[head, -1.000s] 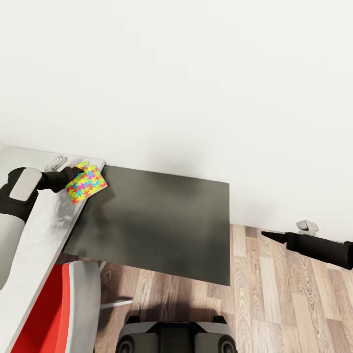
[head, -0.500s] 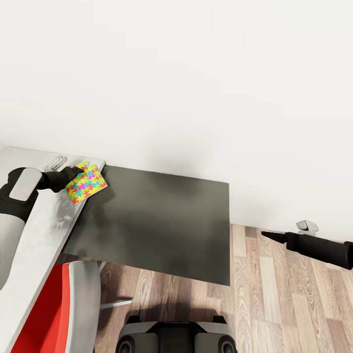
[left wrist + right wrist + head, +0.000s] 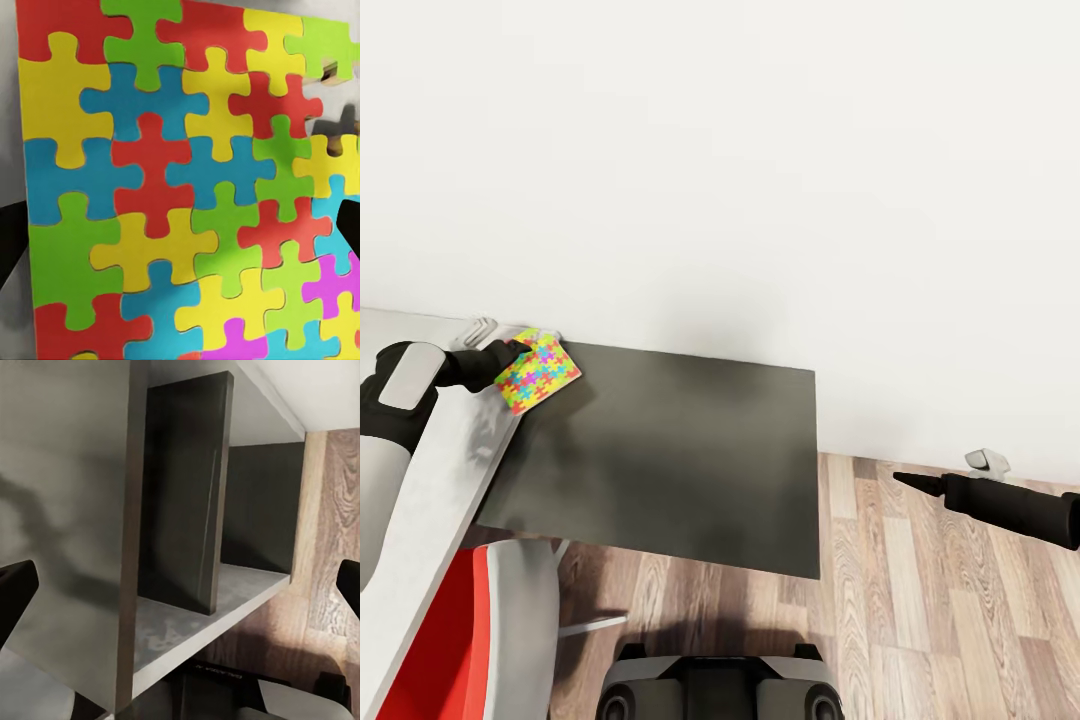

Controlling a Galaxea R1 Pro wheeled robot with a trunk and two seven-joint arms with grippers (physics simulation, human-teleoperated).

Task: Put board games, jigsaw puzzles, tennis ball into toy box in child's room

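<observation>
Jigsaw puzzle (image 3: 537,372) held in the air over the pale table's (image 3: 430,480) end, by the dark side table (image 3: 680,460) | our left gripper (image 3: 518,349) clamps its edge | our right gripper (image 3: 901,479) over the floor, jaws apart

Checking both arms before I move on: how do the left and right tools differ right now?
The left tool is shut on the jigsaw puzzle above the pale table; the right tool holds nothing. The left is over the desk edge, the right out over the wood floor. Both are black.
</observation>
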